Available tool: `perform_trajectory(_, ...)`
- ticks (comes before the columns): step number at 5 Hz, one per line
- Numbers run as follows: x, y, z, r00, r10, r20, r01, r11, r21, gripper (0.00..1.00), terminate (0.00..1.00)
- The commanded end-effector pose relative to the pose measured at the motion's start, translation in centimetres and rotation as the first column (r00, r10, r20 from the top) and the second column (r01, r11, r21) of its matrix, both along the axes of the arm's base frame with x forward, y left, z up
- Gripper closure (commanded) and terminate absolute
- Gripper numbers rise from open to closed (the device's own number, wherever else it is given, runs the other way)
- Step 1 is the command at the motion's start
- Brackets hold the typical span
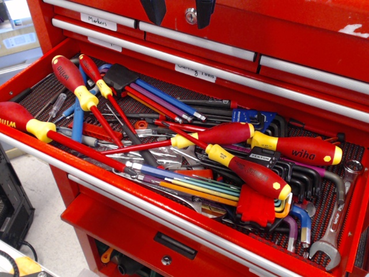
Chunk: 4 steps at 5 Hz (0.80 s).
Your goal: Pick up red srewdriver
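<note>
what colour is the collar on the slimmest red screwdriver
Yellow, on the red srewdriver; clearest in observation.image.

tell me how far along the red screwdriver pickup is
Done: nothing visible; the slim red srewdriver lies in the open drawer, crossing other tools. In hand: nothing; the gripper is at the top edge, above the drawer, jaws apart and empty. Left: descend to the screwdriver, close on it, lift it out.

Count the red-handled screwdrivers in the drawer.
6. Left: front one, middle one, slim one behind. Right of centre: upper one, wiha one, lower one. Others may be buried.
</note>
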State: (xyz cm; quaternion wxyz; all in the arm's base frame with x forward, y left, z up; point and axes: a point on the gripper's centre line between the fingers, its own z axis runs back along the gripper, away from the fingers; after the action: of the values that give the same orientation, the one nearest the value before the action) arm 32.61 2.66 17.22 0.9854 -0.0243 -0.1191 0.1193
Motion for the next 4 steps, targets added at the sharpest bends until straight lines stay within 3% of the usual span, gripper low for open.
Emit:
perform_trajectory(1,0.0,0.0,0.0,1.000,0.000,0.000,0.000,1.000,0.000,0.00,0.00)
perform_trajectory(3,-0.6,4.6,-3.9,0.983,0.150,0.102,-0.151,0.988,0.005,0.00,0.00)
perform_trajectory(4,-0.7,6.2,-5.6,0.951,0.223,0.216,-0.234,0.972,0.025,0.00,0.00)
